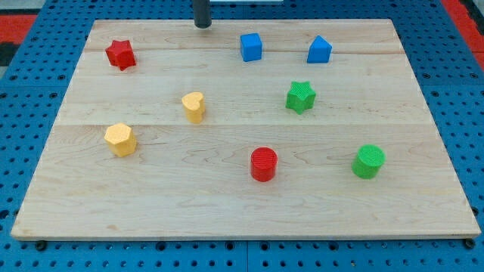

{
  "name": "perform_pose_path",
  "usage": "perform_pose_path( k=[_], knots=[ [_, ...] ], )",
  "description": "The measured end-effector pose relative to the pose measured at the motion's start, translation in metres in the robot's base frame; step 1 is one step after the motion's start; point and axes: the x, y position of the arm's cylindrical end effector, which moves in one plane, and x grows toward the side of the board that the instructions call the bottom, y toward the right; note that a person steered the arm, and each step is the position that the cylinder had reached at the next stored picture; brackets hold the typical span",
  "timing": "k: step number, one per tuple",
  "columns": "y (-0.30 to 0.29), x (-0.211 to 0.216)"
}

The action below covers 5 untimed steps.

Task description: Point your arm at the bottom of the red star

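The red star (120, 54) lies near the board's top left corner. My tip (203, 26) stands at the board's top edge, well to the right of the red star and a little higher in the view. It is to the left of the blue cube (251, 47) and touches no block.
A blue house-shaped block (318, 50) sits at the top right. A green star (300, 97), a yellow heart (193, 106), a yellow hexagon (120, 140), a red cylinder (264, 164) and a green cylinder (368, 161) are spread over the wooden board (242, 204).
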Motion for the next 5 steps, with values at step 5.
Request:
perform_pose_path(
  k=[5],
  knots=[
    [-0.123, 0.131]
  ],
)
